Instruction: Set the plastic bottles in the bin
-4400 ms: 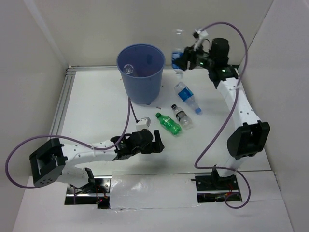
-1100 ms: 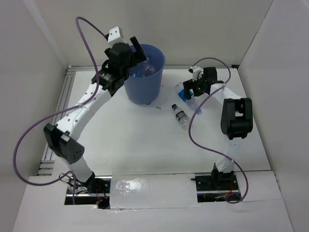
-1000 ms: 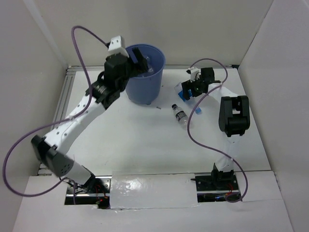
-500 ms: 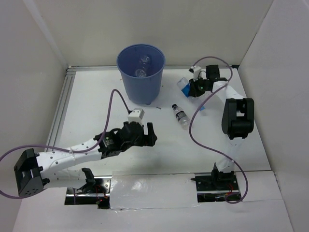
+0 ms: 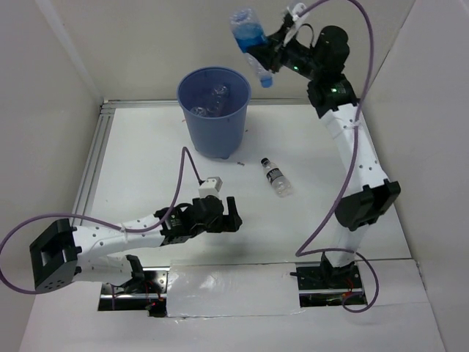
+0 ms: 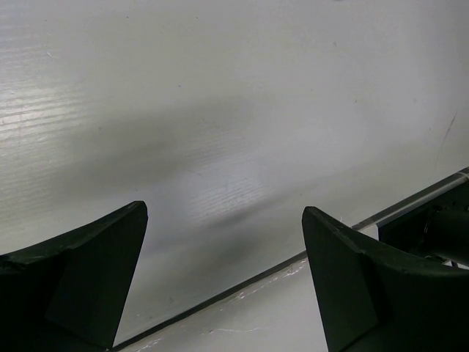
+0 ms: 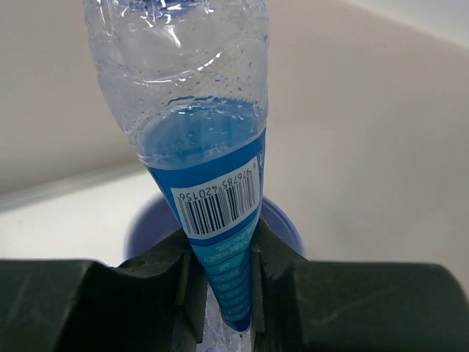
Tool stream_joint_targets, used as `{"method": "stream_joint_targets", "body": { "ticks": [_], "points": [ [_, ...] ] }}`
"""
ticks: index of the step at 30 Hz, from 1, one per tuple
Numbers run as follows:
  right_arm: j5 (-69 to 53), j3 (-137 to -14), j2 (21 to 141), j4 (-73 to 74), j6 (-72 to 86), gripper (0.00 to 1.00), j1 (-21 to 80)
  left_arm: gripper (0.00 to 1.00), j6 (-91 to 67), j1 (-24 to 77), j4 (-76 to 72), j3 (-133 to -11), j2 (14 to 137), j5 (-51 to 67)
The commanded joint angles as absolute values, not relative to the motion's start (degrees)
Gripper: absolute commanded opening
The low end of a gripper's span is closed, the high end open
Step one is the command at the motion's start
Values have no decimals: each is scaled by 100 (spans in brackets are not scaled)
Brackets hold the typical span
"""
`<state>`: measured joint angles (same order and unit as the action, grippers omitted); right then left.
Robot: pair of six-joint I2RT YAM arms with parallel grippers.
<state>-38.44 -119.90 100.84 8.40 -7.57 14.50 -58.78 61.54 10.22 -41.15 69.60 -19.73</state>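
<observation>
- Blue-liquid bottle (image 5: 249,35) is tilted high in the air, just right of the bin (image 5: 217,132), clamped in the right claw (image 5: 269,55).
- Clear bottles (image 5: 218,92) lie inside the bin.
- Black-capped bottle (image 5: 277,178) lies on the tabletop (image 5: 146,169).
- Left claw (image 6: 223,216) is spread wide, empty, low over the tabletop.

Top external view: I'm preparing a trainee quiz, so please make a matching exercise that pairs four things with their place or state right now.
Column 1:
1. blue-liquid bottle
2. black-capped bottle
3. bin
4. left hand

Column 2:
a. lying on the table
b. open, low near the front edge
c. held high in the air
d. standing upright on its base

Pairs: 1-c, 2-a, 3-d, 4-b
</observation>
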Motion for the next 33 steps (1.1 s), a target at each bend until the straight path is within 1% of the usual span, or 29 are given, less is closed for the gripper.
{"method": "stream_joint_targets", "body": {
  "ticks": [1,2,5,6,8,10,11,13,16,19,20,21,22,23,24,25,26,27,28,29,30,31,32,33],
  "points": [
    [-3746,-12575,11027,239,183,25,1959,99,-5959,6248,642,-4324,7031,-1881],
    [-3648,-12908,11196,237,245,27,2082,99,-5959,6249,589,-4324,7031,-1881],
    [-3288,-13523,11864,105,299,43,2443,99,-5959,6249,484,-4324,7084,-1881],
    [-3226,-13692,12031,184,299,55,2496,99,-5959,6249,414,-4324,7084,-1881],
    [-3121,-13964,12444,360,299,74,2549,99,-5828,6302,326,-4385,7198,-1881],
    [-3120,-14246,12612,474,299,81,2549,99,-5766,6302,272,-4605,7303,-1881],
    [-3068,-14247,12612,475,368,93,2479,99,-5766,6302,272,-4692,7373,-1881],
    [-3067,-14247,12560,475,369,100,2399,99,-5591,6302,220,-5008,7619,-1881],
    [-3120,-14247,12183,702,369,100,2076,99,-5450,6302,71,-5473,8057,-1828],
    [-2936,-13862,11542,1290,-16,100,1628,99,-5501,6302,193,-6158,8454,-1977],
    [-2936,-13686,11140,1692,-192,95,1487,99,-5580,6302,280,-6344,8742,-2125],
    [-2805,-13180,10918,1905,-507,87,1329,99,-5764,6241,429,-6511,8902,-2127],
    [-2708,-12870,10690,2081,-605,46,1005,99,-5905,6240,552,-6861,9051,-2127],
    [-2707,-12537,10244,2414,-859,19,828,99,-6089,6118,719,-7056,9392,-2205],
    [-2707,-11898,10048,2617,-1027,2,469,99,-6413,6056,1060,-7266,9587,-2206],
    [-2707,-11544,9846,2828,-1159,0,292,99,-6599,5995,1281,-7712,9789,-2206],
    [-2925,-11175,9435,3143,-1291,5,90,99,-6783,5881,1536,-7969,10226,-2206],
    [-3014,-10788,9222,3251,-1457,19,-112,99,-7003,5819,1773,-8224,10448,-2206],
    [-3145,-9949,8994,3252,-1459,34,-514,99,-7109,5818,2228,-8705,10676,-2206],
    [-3303,-9532,8756,3330,-1563,43,-736,99,-7206,5757,2450,-8945,10896,-2206],
    [-3557,-9127,8258,3270,-1564,68,-956,99,-7259,5757,2635,-9165,11099,-2302],
    [-3725,-8349,8001,3209,-1486,80,-1176,99,-7338,5679,2811,-9367,11475,-2303],
    [-3935,-8002,7528,3156,-1485,85,-1587,99,-7339,5678,3039,-9691,11626,-2355],
    [-4103,-7702,7315,3155,-1485,85,-1747,99,-7339,5591,3041,-9790,11758,-2355]
  ]
}}
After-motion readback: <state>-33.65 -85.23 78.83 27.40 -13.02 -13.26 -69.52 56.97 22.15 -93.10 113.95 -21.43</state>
